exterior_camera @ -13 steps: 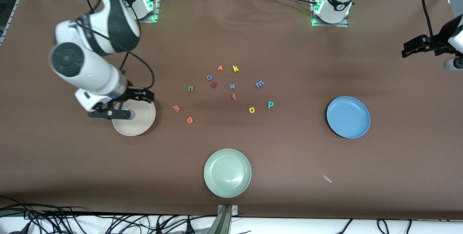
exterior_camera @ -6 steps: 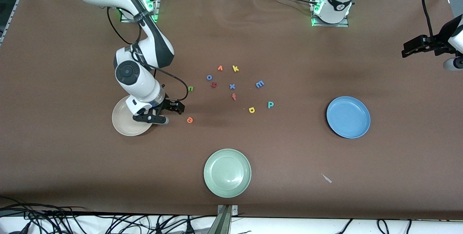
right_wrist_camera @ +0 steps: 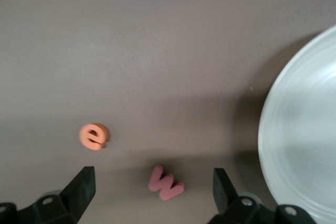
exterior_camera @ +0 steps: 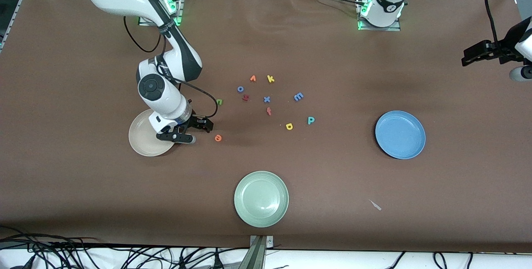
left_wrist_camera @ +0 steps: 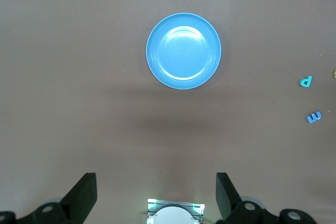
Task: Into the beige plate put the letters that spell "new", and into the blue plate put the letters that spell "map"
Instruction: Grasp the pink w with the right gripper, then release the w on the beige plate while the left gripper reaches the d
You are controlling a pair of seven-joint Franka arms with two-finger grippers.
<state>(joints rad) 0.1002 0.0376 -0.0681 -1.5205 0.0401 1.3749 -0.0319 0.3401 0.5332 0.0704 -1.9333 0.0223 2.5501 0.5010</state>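
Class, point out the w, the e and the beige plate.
w (right_wrist_camera: 166, 183), right wrist view, its middle.
e (right_wrist_camera: 94, 136), right wrist view, its face.
beige plate (exterior_camera: 139, 138), front view, bare inner surface.

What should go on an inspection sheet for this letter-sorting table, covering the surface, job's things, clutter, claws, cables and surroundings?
Surface: brown table cover, one sheet.
Job's things: beige plate and blue plate hold no letters; green n, orange e, salmon w, blue m, yellow a and teal p lie on the cover.
Clutter: pale green plate; yellow k, orange v, blue x, dark red letter; pale scrap.
Claws: right claw open, low over the w; left claw open, waits over the left arm's end.
Cables: black cable on the right arm; tangle below the table's near edge.
Surroundings: metal frame rails, gear behind the far edge, white floor.
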